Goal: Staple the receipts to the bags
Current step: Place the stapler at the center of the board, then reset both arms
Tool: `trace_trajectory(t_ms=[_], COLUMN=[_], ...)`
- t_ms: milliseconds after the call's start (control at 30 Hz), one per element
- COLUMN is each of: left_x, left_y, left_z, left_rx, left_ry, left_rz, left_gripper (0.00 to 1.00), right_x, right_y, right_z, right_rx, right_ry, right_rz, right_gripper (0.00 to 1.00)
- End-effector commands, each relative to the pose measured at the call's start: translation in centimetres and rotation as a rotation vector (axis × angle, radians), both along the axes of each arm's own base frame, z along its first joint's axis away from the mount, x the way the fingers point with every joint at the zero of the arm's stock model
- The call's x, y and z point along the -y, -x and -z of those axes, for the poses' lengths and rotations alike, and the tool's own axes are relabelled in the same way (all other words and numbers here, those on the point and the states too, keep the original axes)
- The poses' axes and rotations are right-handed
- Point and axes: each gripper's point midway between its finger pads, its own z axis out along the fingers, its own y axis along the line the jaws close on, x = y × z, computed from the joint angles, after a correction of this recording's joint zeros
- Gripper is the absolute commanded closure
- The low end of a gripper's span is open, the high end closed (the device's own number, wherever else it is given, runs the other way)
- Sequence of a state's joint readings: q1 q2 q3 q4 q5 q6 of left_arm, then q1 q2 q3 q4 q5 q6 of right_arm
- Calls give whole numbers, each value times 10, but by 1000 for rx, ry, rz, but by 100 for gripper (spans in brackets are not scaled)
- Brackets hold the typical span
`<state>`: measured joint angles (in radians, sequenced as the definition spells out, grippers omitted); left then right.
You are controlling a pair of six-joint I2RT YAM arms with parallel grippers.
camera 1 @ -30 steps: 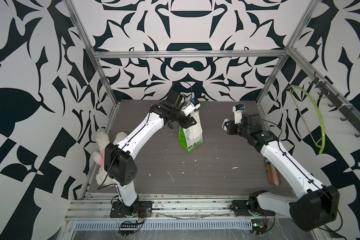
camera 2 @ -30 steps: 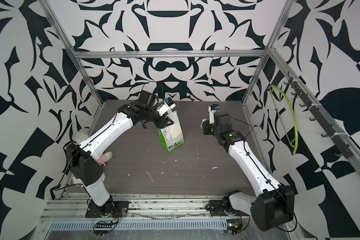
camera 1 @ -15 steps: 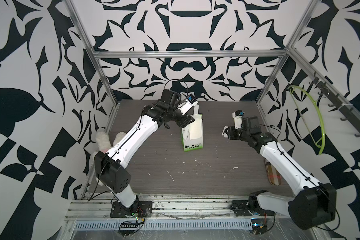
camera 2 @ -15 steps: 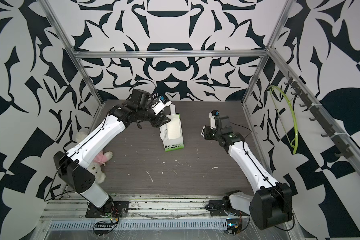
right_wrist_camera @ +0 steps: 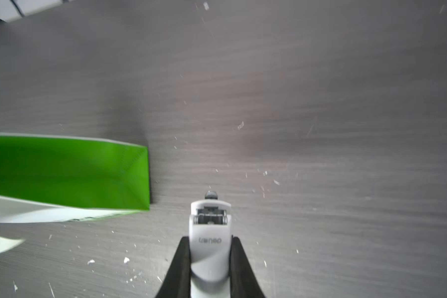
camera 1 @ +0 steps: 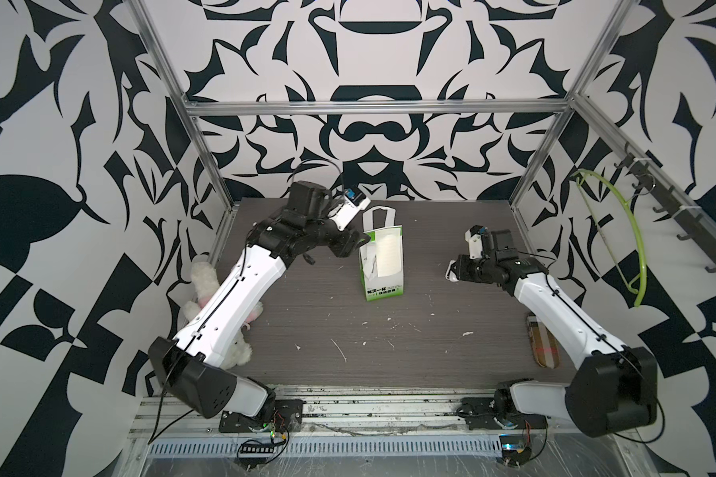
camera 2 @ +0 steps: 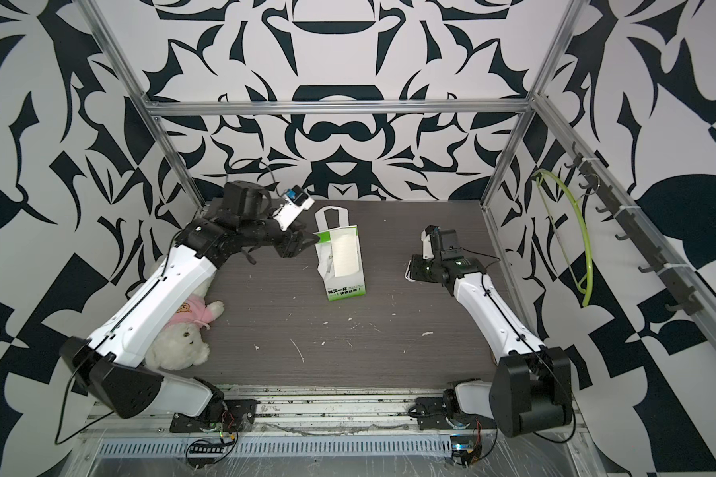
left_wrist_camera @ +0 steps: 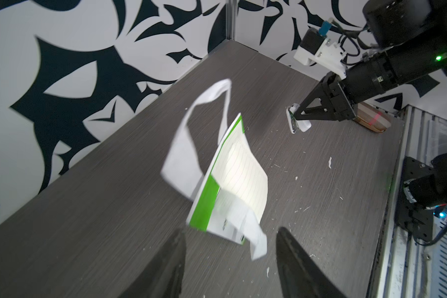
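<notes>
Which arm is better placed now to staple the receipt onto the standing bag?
Right. The right fingers are shut on the white stapler, apart from the bag, whose front carries the receipt. The left fingers stand open and empty beside the bag's top corner.

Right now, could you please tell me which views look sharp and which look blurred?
Both top views: sharp and evenly lit, the bag crisp. Left wrist view: the bag's handles smeared, the left gripper soft near the lens. Right wrist view: the table grain streaked by blur, the stapler in the right gripper comparatively crisp.
</notes>
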<state>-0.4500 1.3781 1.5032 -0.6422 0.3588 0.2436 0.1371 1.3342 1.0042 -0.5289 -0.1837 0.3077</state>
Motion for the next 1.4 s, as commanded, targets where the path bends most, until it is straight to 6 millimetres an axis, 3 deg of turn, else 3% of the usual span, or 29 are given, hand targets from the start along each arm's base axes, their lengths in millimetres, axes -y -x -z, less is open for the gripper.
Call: trace_trajectory(t_ms=[0, 167, 300, 467, 567, 733, 833, 900, 1000, 1167, 1267, 1367], left_x=[-33, -96, -145, -183, -199, -223, -241, -254, -265, -275, -273, -268], left_y=[-8, -48, -69, -74, -72, -61, -52, -43, -33, -26, -31, -40], left_z=[28, 88, 117, 138, 154, 159, 166, 171, 178, 185, 204, 204], left_rx=[-107, -174, -163, -149, -126, -85, -62, -24, 54, 216, 218, 259], left_ry=[77, 83, 80, 148, 124, 144, 139, 115, 104, 136, 106, 125], left_rz=[-133, -439, -675, -843, -922, -996, -1060, -1109, -1156, -1191, -1163, -1126], left_gripper=[41, 42, 42, 40, 39, 37, 34, 26, 18, 16, 16, 16], right_x=[-4, -6, -4, -2, -1, 4, 15, 28, 52, 77, 84, 84], right_y=[3, -8, -16, -23, -27, -34, -34, -31, -26, -26, -27, -30], right_z=[6, 32, 52, 72, 80, 67, 47, 32, 15, -7, -4, 6], right_rx=[-100, -193, -276, -330, -345, -274, -176, -76, 110, 480, 519, 527], right_ry=[-41, -28, -2, 18, 22, 38, 53, 83, 158, 288, 323, 327], right_rz=[3, -16, -17, -18, -26, -15, 11, 35, 89, 137, 150, 145], right_gripper=[100, 100, 100, 100, 93, 62, 45, 26, 21, 19, 19, 20])
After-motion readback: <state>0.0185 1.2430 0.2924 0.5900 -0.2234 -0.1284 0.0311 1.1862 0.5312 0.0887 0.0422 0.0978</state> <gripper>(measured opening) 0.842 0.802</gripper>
